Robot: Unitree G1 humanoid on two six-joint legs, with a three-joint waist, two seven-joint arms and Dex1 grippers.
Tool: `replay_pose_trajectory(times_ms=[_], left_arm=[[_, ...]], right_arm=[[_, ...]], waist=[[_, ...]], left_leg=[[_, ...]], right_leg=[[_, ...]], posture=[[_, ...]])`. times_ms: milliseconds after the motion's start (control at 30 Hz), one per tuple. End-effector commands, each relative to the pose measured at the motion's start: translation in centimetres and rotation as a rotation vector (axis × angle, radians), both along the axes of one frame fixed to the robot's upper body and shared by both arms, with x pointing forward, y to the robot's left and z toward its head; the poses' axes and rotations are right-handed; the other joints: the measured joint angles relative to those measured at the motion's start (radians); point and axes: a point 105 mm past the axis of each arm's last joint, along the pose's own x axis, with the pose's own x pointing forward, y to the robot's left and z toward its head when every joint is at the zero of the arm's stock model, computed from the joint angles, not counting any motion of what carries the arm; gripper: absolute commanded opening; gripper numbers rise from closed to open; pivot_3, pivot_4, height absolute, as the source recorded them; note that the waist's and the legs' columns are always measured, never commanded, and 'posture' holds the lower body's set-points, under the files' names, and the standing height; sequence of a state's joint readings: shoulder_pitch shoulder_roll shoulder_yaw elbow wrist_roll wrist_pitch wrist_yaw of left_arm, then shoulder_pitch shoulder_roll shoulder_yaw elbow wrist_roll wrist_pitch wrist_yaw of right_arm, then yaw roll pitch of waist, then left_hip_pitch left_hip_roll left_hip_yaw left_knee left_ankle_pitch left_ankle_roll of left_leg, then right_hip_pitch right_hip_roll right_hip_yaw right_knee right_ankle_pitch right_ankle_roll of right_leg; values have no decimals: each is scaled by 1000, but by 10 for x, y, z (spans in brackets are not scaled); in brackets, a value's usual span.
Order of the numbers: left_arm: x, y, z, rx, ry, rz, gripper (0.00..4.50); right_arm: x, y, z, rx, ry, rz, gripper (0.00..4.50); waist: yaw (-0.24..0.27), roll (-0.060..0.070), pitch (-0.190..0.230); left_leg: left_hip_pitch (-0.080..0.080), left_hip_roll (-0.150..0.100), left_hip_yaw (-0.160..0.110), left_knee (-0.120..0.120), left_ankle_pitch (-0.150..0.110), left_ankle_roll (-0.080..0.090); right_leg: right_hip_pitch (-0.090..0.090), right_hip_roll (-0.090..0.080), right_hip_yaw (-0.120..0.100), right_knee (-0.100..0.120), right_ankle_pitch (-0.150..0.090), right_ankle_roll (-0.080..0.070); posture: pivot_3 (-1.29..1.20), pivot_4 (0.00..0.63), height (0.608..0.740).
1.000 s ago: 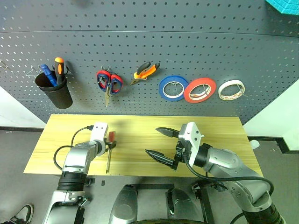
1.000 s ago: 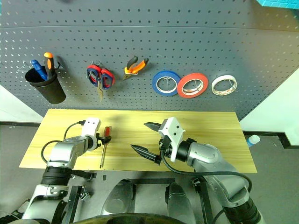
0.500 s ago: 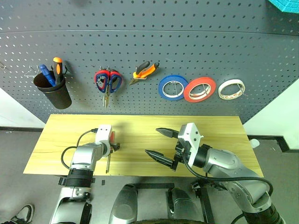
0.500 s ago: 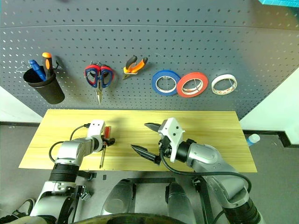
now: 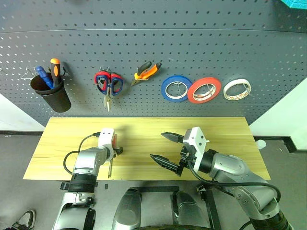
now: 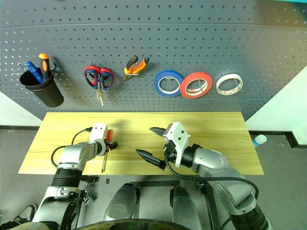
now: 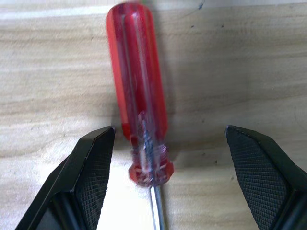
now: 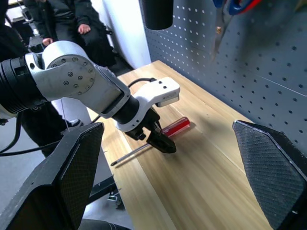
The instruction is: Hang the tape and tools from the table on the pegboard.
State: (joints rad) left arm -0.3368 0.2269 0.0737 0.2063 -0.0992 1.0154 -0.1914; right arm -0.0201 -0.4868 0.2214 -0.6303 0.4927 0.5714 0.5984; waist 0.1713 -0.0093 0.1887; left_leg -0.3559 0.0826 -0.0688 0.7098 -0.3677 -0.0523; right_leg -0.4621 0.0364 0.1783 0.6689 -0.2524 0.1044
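- no legible text, labels, brand marks or numbers in any view
- screwdriver (image 7: 139, 96) handle: plain clear red, no print readable
- tape rolls (image 5: 237, 89) and pegboard (image 5: 192, 52): no markings that can be made out

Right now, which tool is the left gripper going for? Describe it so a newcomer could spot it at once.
Start at the light wooden table below the dark grey pegboard and go to its left part, where the open left gripper straddles a small screwdriver. It lies flat, the only tool on the table, with a clear red handle and thin steel shaft, unlike the orange-topped screwdriver standing in the black cup.
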Motion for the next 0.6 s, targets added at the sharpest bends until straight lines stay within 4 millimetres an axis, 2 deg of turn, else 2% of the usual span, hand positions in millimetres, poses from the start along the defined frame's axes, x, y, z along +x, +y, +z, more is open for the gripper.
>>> replay_pose_trajectory(times_ms=[33,267,600], left_arm=[[-3,-2,-4,-17,24,7,3244],[-2,-3,-3,-19,23,5,908],[0,-7,1,-23,-4,-15,848]], right_arm=[[-4,1,12,13,-50,8,4500],[-3,1,12,14,-50,5,4500],[-1,2,11,13,-53,5,4500]], waist=[[-3,0,0],[-15,0,0],[-21,0,0]], left_leg=[[0,0,0,0,0,0],[1,0,0,-5,0,0],[1,0,0,-11,1,-1]], right_leg=[[0,0,0,0,0,0],[0,0,0,-3,1,-2],[-1,0,0,-4,0,-3]], posture=[[284,178,677],[290,174,677],[297,164,677]])
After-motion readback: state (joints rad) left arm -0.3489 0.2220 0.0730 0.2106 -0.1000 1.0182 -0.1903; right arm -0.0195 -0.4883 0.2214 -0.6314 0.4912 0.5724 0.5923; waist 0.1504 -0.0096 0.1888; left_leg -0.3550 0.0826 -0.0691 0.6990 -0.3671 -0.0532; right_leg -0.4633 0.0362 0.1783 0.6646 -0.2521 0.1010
